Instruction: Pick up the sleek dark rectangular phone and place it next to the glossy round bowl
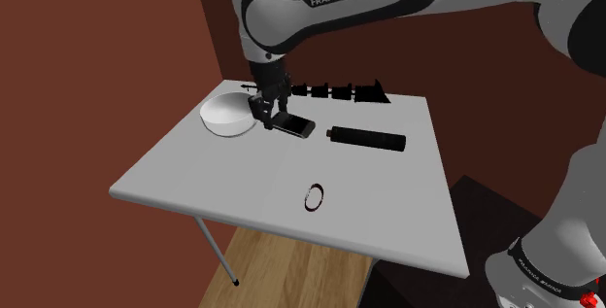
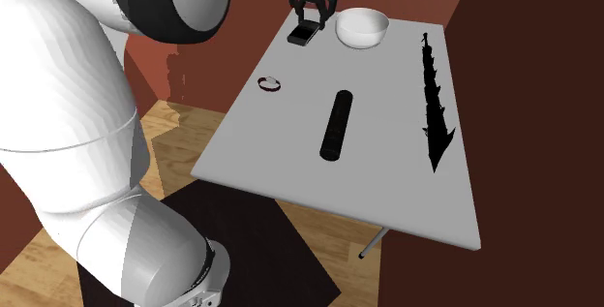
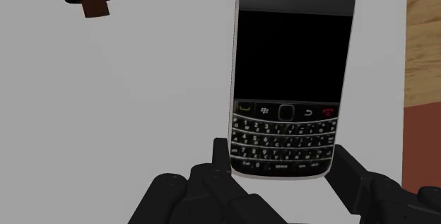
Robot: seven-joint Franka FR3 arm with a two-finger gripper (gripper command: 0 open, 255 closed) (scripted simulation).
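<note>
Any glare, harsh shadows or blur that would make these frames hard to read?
Shoulder view: flat, even light on the table, no glare. Second exterior view: the white arm crowds the foreground, and the phone sits far off but unblurred. Wrist view: the phone's screen is flat black with no reflection, and its keys are legible.

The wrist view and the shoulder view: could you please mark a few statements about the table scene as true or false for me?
1. The phone has a keypad below its dark screen. True.
2. The gripper clasps the phone at its keypad end. True.
3. The bowl is black. False: it is white.
4. The black cylinder stands upright. False: it lies on its side on the table.
5. The small ring lies inside the bowl. False: it lies on the bare table, apart from the bowl.
</note>
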